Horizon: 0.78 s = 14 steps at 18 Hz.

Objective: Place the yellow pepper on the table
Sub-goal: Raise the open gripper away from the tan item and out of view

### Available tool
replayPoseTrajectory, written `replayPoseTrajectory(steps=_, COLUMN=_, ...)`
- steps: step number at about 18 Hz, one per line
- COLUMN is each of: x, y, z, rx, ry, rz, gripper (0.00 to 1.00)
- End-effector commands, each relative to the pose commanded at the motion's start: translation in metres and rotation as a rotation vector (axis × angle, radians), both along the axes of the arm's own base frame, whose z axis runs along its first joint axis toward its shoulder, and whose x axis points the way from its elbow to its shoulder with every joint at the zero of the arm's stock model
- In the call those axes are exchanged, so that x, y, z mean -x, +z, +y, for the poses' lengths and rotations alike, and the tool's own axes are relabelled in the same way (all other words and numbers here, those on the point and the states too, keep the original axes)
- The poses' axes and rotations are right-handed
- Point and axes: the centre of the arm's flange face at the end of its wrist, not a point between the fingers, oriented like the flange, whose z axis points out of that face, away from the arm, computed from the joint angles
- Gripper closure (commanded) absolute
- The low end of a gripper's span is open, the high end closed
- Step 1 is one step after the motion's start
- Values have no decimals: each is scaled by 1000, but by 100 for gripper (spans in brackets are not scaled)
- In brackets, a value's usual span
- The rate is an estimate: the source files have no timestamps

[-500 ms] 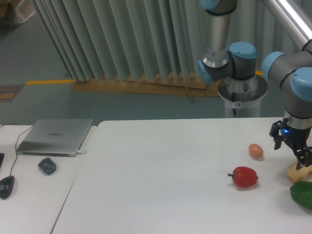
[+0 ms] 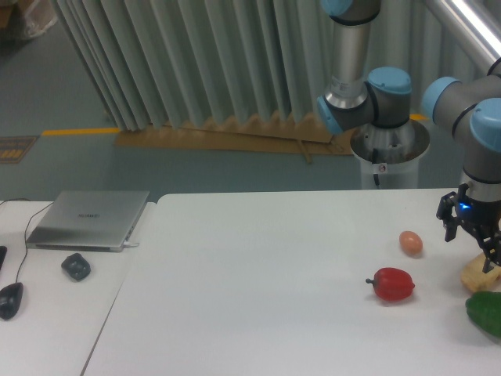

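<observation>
The yellow pepper does not appear in this view. Large white matte table (image 2: pixel 258 290), right edge: black two-finger gripper (image 2: pixel 487 257) poised directly over a pale tan bread-like chunk (image 2: pixel 476 276); fingers wide open. Nearby: glossy green pepper (image 2: pixel 487 313), red bell pepper (image 2: pixel 392 283), small orange-pink egg-shaped object (image 2: pixel 411 242).

plain white table (image 2: pixel 258 290), rounded corners

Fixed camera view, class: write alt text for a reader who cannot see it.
A robot arm's gripper hangs at the right edge of a white table, above a tan chunk. Nearby lie a red pepper, an egg-like object and a green pepper; no yellow pepper shows. A closed laptop sits on the left desk.
</observation>
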Motion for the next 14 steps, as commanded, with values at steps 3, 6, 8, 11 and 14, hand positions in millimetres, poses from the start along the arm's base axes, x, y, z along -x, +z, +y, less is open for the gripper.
replayPoseTrajectory(steps=3, x=-1, y=-3, z=-1, rx=2, ry=-6, rz=-3, gripper=0)
replayPoseTrajectory(steps=6, x=14, y=0, z=-11, rx=-11, ry=14, rz=34, gripper=0)
replayPoseTrajectory(steps=8, x=25, y=5, z=-22, rx=2, ry=32, rz=58, gripper=0)
replayPoseTrajectory(steps=11, x=33, y=7, z=-31, rx=3, ry=43, rz=60, gripper=0)
replayPoseTrajectory(steps=14, x=34, y=7, z=-33, rx=1, ry=46, rz=59, gripper=0)
